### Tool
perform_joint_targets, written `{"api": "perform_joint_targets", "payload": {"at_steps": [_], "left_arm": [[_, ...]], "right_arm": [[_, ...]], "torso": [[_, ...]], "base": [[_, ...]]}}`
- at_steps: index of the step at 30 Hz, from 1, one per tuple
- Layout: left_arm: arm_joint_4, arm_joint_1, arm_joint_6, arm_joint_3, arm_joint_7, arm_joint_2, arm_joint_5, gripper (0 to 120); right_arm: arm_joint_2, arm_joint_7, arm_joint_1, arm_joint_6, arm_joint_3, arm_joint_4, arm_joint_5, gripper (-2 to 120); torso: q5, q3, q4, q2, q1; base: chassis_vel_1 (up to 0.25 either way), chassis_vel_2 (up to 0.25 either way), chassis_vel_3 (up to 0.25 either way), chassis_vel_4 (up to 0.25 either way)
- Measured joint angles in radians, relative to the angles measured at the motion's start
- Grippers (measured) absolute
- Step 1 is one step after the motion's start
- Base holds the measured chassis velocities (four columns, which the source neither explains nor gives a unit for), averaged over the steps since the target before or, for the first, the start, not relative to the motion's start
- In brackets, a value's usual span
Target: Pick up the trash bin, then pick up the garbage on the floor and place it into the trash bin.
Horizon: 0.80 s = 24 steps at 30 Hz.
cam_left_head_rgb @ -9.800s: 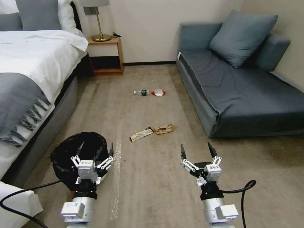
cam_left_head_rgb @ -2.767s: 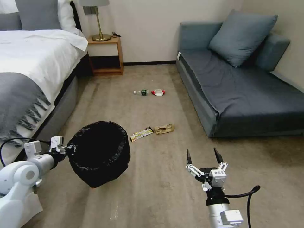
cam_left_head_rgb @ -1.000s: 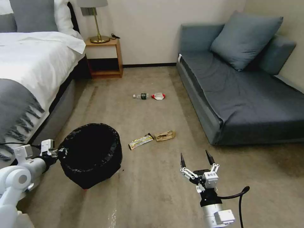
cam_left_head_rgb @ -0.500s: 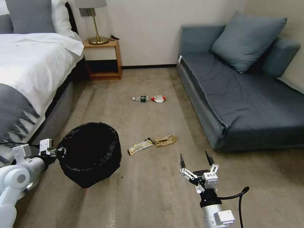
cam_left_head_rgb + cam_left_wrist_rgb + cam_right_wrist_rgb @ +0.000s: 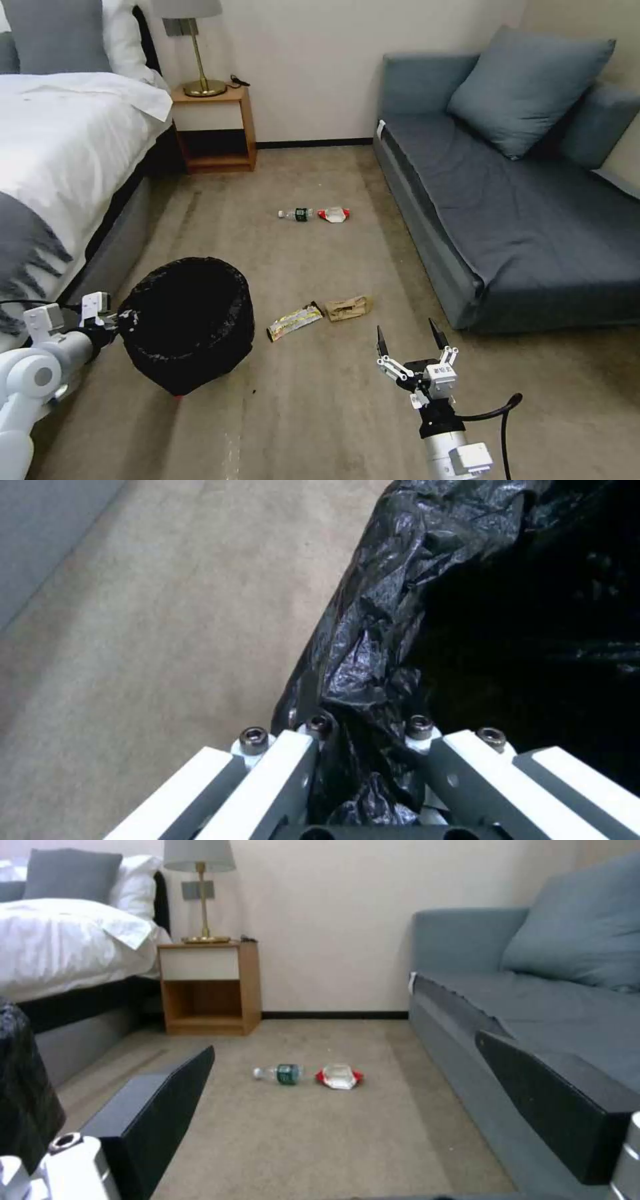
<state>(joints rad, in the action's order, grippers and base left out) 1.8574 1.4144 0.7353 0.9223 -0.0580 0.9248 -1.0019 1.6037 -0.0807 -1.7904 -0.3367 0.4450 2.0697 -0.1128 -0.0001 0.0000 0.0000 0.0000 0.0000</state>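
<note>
the left gripper (image 5: 113, 319) is clamped on the rim of the trash bin (image 5: 188, 323), holding it at nine o'clock. the right gripper (image 5: 408, 337) hovers empty, fingers spread wide. the yellow wrapper (image 5: 293, 321) and paper bag (image 5: 347, 307) lie toward eleven o'clock of it, long axes crosswise. the right wrist view shows the bottle (image 5: 280, 1073) and red wrapper (image 5: 339, 1076) straight ahead at twelve.
</note>
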Motion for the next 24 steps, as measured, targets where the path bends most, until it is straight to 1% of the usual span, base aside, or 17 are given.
{"api": "perform_joint_targets", "payload": {"at_steps": [15,24], "left_arm": [[-0.004,-0.003,0.000,-0.005,-0.003,0.004,0.004,4],[-0.007,-0.008,0.000,-0.010,-0.005,0.005,0.006,4]], "right_arm": [[-0.010,-0.006,0.017,0.021,-0.001,-0.021,-0.002,100],[-0.020,-0.006,0.040,0.031,-0.005,-0.045,-0.003,100]], "torso": [[0.0000,0.000,0.0000,0.000,0.000],[0.0000,0.000,0.0001,0.000,0.000]], "base": [[-0.108,0.106,0.111,-0.107],[-0.076,0.083,0.068,-0.076]]}}
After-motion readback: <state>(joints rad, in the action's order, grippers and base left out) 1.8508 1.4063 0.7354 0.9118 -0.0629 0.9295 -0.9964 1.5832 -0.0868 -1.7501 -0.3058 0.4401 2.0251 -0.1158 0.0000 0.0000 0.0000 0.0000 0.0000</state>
